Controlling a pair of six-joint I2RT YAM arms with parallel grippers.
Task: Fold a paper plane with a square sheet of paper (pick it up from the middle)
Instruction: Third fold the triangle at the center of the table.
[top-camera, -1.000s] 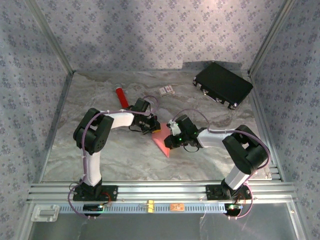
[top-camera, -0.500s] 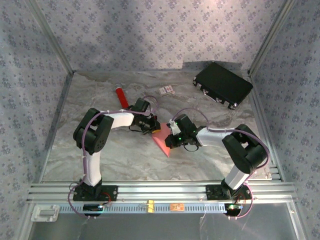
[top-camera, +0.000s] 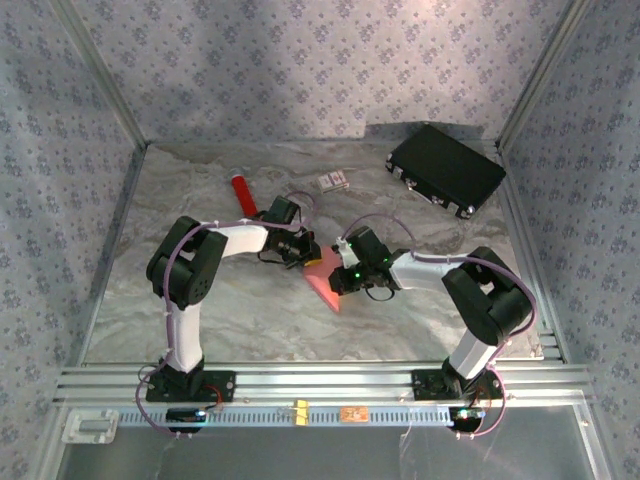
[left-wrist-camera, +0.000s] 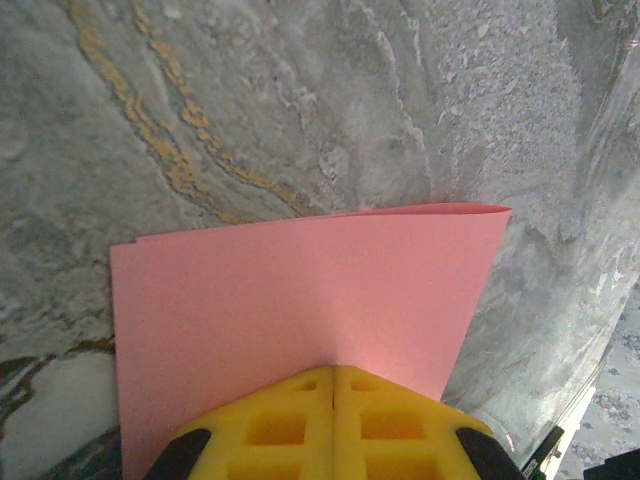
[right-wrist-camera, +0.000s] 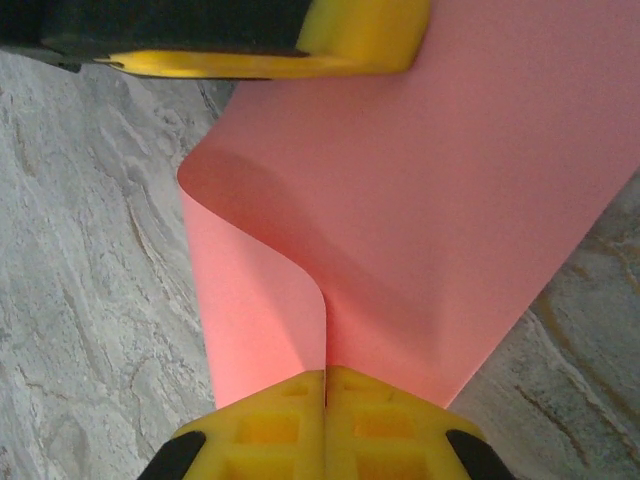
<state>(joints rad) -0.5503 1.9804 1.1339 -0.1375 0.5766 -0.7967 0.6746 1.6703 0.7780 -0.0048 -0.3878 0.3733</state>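
The square sheet of paper (top-camera: 327, 287) is pink-red and lies bent between both grippers at the table's middle. My left gripper (top-camera: 310, 258) is shut on its far edge. In the left wrist view the sheet (left-wrist-camera: 300, 300) spreads out doubled beyond the closed yellow tips of the left gripper (left-wrist-camera: 333, 370). My right gripper (top-camera: 337, 281) is shut on the near edge. In the right wrist view the sheet (right-wrist-camera: 480, 200) curls into a loop that runs into the closed right gripper (right-wrist-camera: 326, 372), and a left finger (right-wrist-camera: 300, 45) shows along the top. The paper plane is out of view.
A glossy red cylinder (top-camera: 241, 191) and a small printed card (top-camera: 333, 182) lie behind the grippers. A black case (top-camera: 446, 169) sits at the back right. Patterned walls enclose the marble table (top-camera: 230, 310), and an aluminium rail (top-camera: 320, 380) runs along the near edge.
The right gripper has crept slightly left towards the left gripper, carrying its edge of the sheet. The left arm has hardly moved.
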